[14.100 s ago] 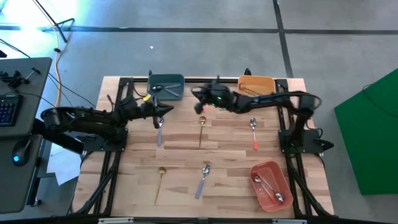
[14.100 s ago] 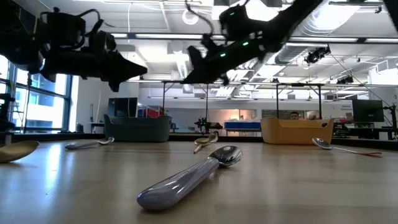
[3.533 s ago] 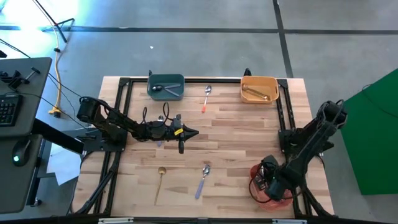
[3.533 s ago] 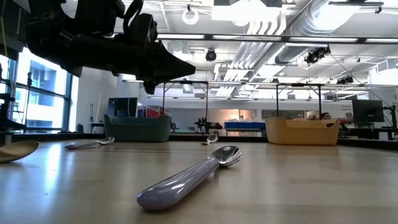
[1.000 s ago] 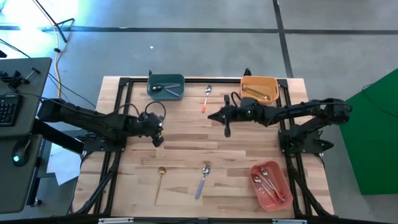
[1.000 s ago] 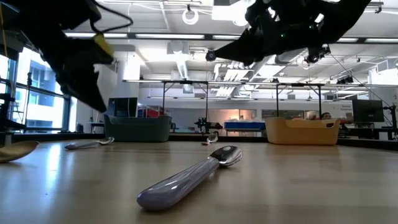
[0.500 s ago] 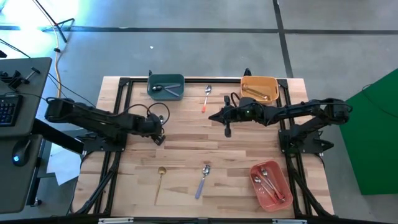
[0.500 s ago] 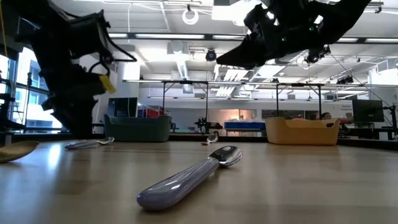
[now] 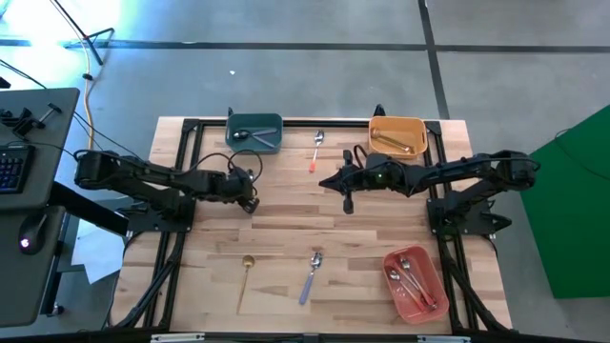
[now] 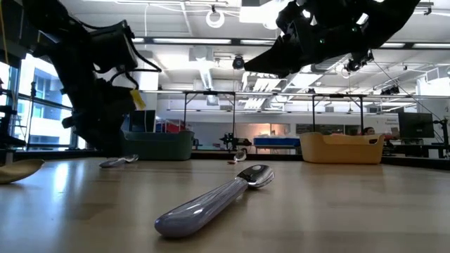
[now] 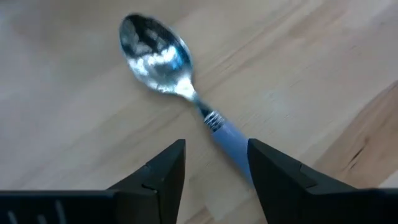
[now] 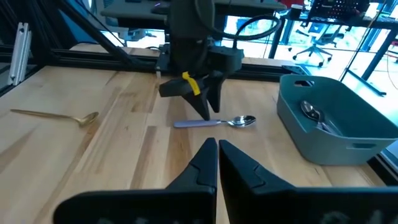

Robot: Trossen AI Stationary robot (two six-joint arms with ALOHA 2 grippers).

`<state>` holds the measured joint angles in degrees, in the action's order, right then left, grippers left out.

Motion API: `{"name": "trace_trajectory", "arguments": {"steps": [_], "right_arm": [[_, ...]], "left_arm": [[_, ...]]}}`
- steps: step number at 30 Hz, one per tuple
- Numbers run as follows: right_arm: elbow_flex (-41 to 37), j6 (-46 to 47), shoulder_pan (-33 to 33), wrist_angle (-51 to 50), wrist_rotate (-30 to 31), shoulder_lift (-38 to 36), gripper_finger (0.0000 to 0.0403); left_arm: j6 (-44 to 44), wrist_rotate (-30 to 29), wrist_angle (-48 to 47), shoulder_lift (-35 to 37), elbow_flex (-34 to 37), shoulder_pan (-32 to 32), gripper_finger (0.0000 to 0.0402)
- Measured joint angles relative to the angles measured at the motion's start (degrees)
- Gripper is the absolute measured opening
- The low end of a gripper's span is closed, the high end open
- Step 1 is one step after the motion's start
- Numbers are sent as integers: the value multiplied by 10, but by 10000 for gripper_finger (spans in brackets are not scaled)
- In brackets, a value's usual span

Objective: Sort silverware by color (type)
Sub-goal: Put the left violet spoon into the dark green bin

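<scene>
One lavender-handled spoon (image 11: 180,81) is straddled at mid-left of the high view by the spread left gripper (image 11: 214,171); the right gripper (image 12: 217,163) is held pressed together at centre.

The tabletop (image 9: 362,238) is pale wood planking edged by a black frame. A teal bin (image 9: 255,132) sits at its upper left edge, an orange bin (image 9: 396,136) at upper right, and a red-pink bin (image 9: 416,283) at lower right. A green panel (image 9: 572,210) fills the right of the frame. A desk with keyboard (image 9: 11,167) and mouse (image 9: 31,233) occupies the left.
</scene>
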<state>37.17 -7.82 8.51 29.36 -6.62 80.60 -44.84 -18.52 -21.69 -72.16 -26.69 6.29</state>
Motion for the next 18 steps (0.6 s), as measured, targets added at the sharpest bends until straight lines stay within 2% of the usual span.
{"name": "trace_trajectory", "arguments": {"steps": [10, 18], "right_arm": [[0, -1, -1, -2, 1, 0, 0], [0, 0, -1, -5, 1, 0, 0]], "left_arm": [[-21, -5, 5, -9, -12, 5, 185], [5, -10, 33, -67, -13, 8, 165]]}}
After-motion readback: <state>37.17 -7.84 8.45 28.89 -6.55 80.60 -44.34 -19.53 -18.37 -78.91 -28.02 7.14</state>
